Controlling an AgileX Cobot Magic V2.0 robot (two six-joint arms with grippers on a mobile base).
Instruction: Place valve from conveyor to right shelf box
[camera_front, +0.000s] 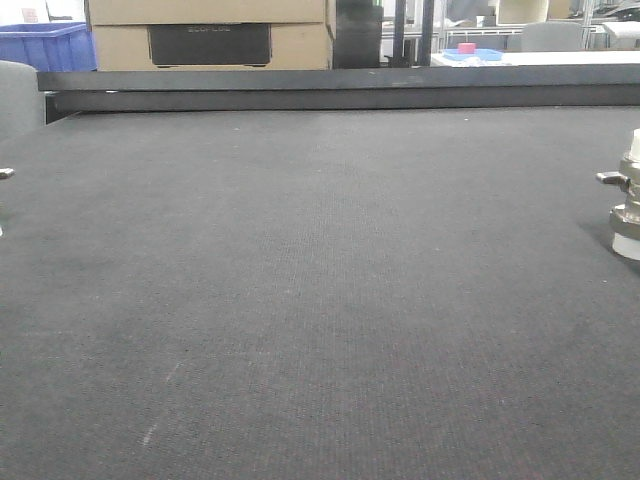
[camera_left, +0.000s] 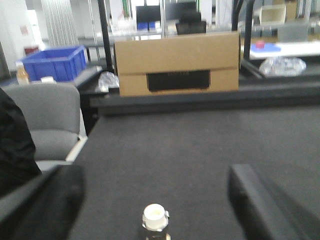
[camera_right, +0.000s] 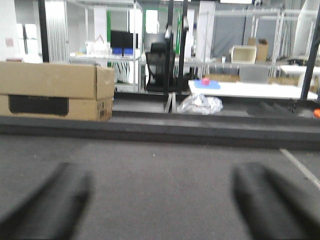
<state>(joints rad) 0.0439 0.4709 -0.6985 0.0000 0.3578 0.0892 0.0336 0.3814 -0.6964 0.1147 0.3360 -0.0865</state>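
- Conveyor (camera_front: 300, 300): a wide dark grey woven belt fills the front view, with a dark rail (camera_front: 340, 90) along its far edge.
- Valve (camera_front: 626, 195): stands upright on the belt at the right edge of the front view, partly cut off. Its lever points left and its pale base is down.
- A small metal tip (camera_front: 5, 173) shows at the left edge of the front view. I cannot tell what it is.
- Left claw (camera_left: 152, 175): spread wide and low over the belt, fingers (camera_left: 260, 200) blurred. A valve (camera_left: 155, 222) stands upright between them at the near edge, pale end up, touching neither finger. I cannot tell whether it is the valve seen at the right of the front view.
- Right claw (camera_right: 160, 172): spread wide, with only bare belt between its blurred fingers (camera_right: 270, 200).
- Beyond the rail: a cardboard box (camera_left: 177, 62), with a blue bin (camera_left: 55, 62) and a grey chair (camera_left: 45, 120) to its left, and a white table (camera_right: 250, 89) to the right.
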